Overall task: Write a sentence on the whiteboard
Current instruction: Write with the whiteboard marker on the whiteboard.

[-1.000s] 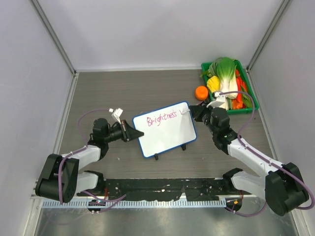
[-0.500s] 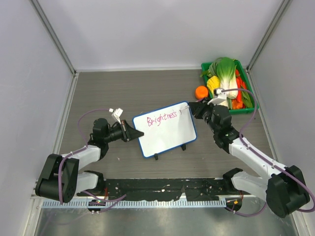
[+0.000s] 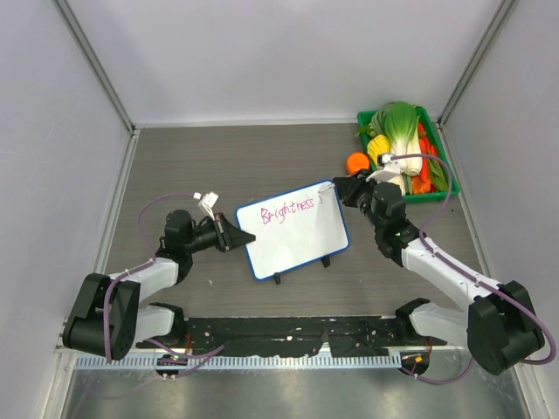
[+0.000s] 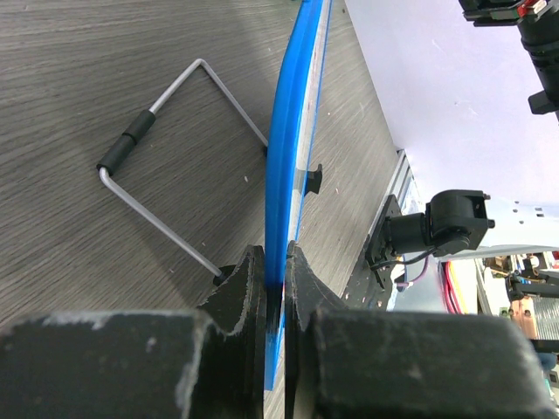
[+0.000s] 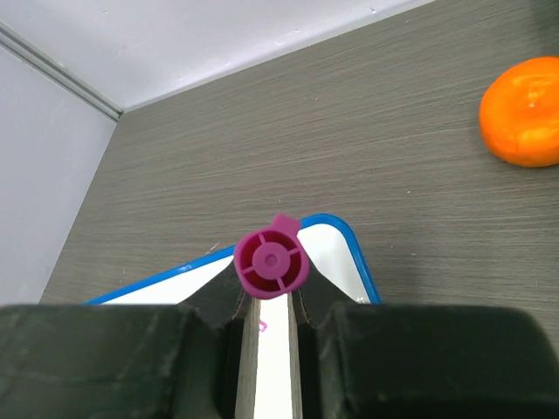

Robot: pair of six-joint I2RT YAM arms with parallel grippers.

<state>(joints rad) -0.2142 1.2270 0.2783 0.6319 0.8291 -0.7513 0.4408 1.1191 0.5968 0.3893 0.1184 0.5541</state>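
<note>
Pink handwriting, the sentence [image 3: 288, 210], is running along the upper part of the whiteboard [image 3: 293, 240]. It is reading "Brightness", with a short stroke just after it that is too small to make out. The whiteboard is standing tilted near the middle of the grey wood-grain counter [image 3: 227, 166], its right end sitting farther back than its left.

The left hand [image 3: 238, 236] is pinching the board's left edge. In the left wrist view its fingers [image 4: 249, 279] are pressing together on the thin blue frame from both sides. A bent wire stand [image 4: 166, 166] with a black sleeve is showing at the board's back.

The right hand [image 3: 349, 194] is hanging at the board's upper right corner. It is clamping a magenta marker [image 5: 272, 259], which is showing end-on between the fingers in the right wrist view, with the board's rounded corner beneath it.

An orange [image 3: 357, 163] is lying on the counter just beyond the right hand. It is sitting beside a green basket [image 3: 441, 166] that is holding vegetables in the far right corner.
</note>
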